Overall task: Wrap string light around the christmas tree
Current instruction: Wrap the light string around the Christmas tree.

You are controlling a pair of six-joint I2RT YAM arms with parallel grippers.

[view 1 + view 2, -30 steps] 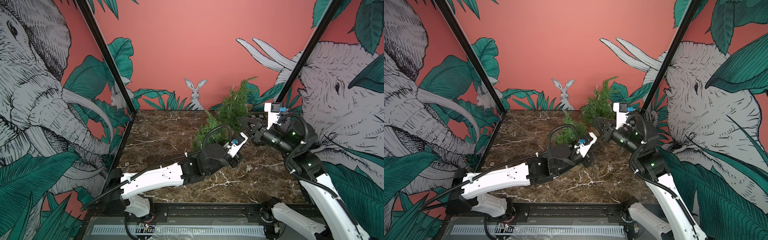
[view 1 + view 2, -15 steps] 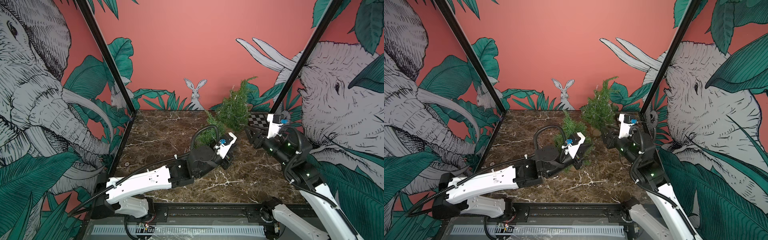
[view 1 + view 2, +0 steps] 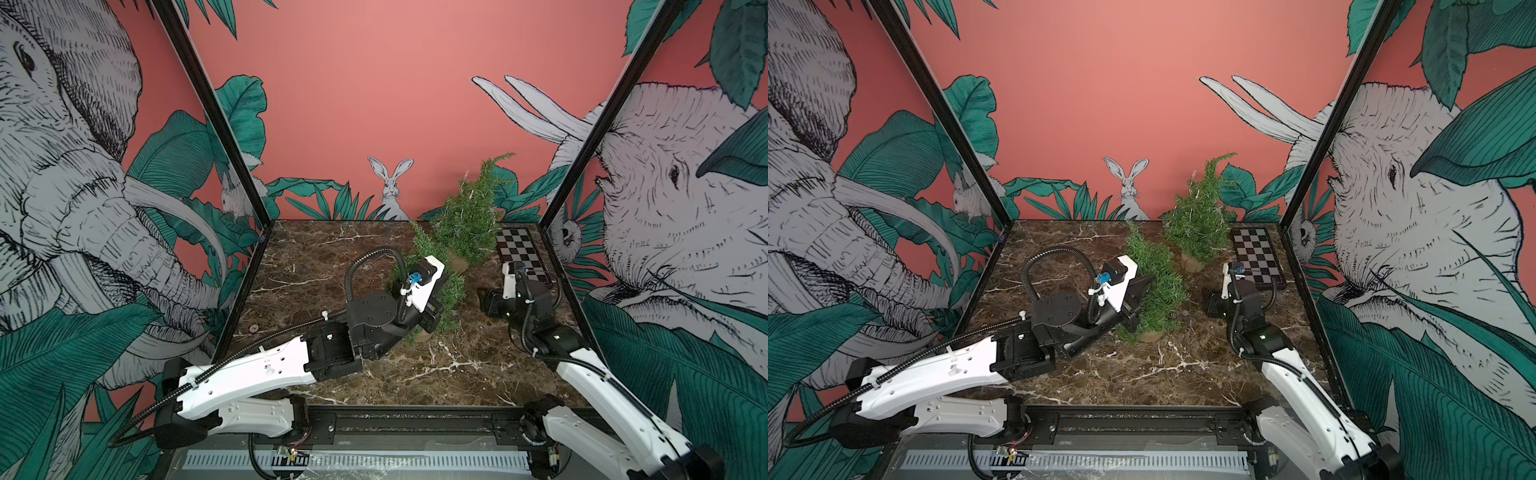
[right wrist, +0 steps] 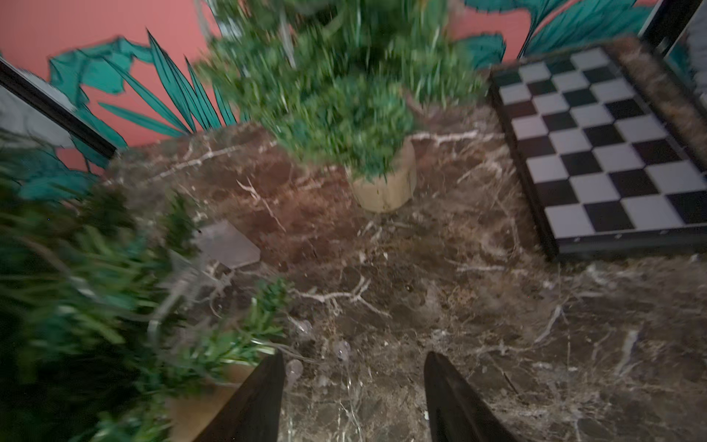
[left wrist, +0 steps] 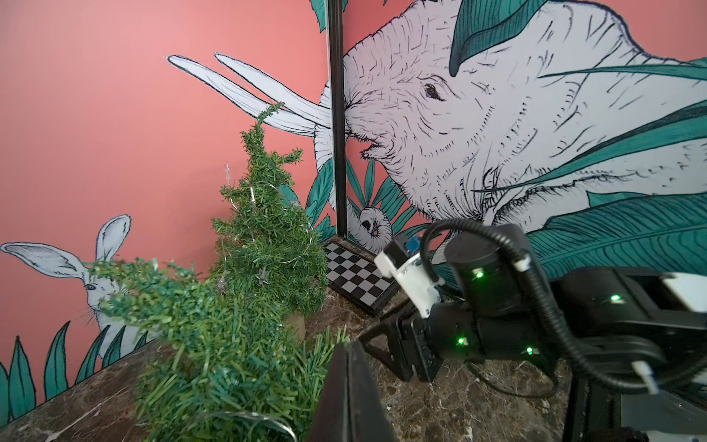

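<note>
Around the rear tree (image 5: 267, 229), at about one o'clock on the table (image 3: 316, 257), the string light (image 5: 263, 275) shows as a thin silver wire with small clear stars, looped through the branches. In both top views it is too fine to follow. More of the wire runs along the lowest branches of the front tree (image 3: 1154, 282). This tree stands near the table's middle, at seven o'clock of the rear tree and apart from it. A loose stretch with small clear bulbs lies on the marble at three o'clock of the front tree's tan base, just ahead of the right gripper (image 4: 354, 356).

The right gripper's fingers (image 4: 260, 398) stand well apart, low over the table, with nothing between them. The wire lies on the marble in front of their tips, and whether it touches them cannot be told. The left gripper (image 5: 348, 367) meets the front tree from nine o'clock, its fingers pressed together into one dark blade among the lower branches. The wire curves close past that blade, but whether it is pinched there cannot be told.

A chessboard (image 3: 519, 249) lies flat at two o'clock, in the rear corner, just beside the rear tree and beyond the right gripper.
</note>
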